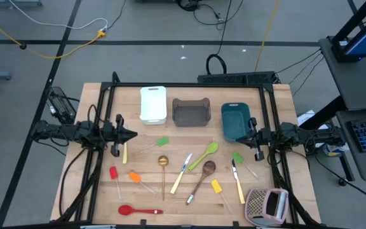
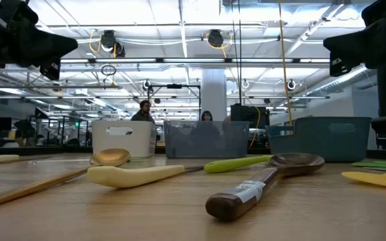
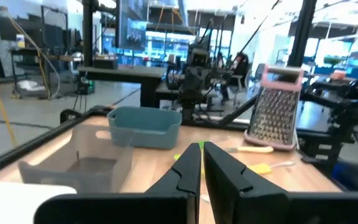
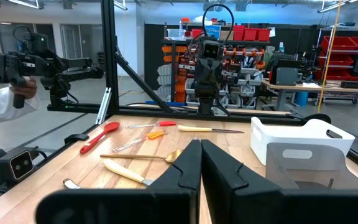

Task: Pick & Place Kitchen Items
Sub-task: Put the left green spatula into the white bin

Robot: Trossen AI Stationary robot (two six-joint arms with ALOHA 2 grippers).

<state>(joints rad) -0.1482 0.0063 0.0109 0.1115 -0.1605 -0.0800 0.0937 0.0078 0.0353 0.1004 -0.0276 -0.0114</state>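
Observation:
Slim utensils lie flat on the wooden table in the high view: a green spatula (image 1: 162, 142), gold ladle (image 1: 162, 162), lime spoon (image 1: 210, 151), brown spoon (image 1: 205, 170), three cream-handled knives (image 1: 182, 170) (image 1: 236, 175), yellow spatula (image 1: 216, 186), orange spatula (image 1: 134, 177), red spatula (image 1: 114, 173), red spoon (image 1: 132, 210) and a second green spatula (image 1: 237, 157). My left gripper (image 1: 134, 134) (image 3: 201, 148) hovers shut above the table's left part. My right gripper (image 1: 242, 135) (image 4: 201, 144) hovers shut on the right, facing it. Neither touches anything.
A white tub (image 1: 153, 104), a grey tub (image 1: 190, 112) and a teal tub (image 1: 236, 121) stand in a row along the far side. A perforated grater with a pink side (image 1: 267, 203) lies at the near right corner. A black frame (image 1: 189, 85) borders the table. People stand in the room behind.

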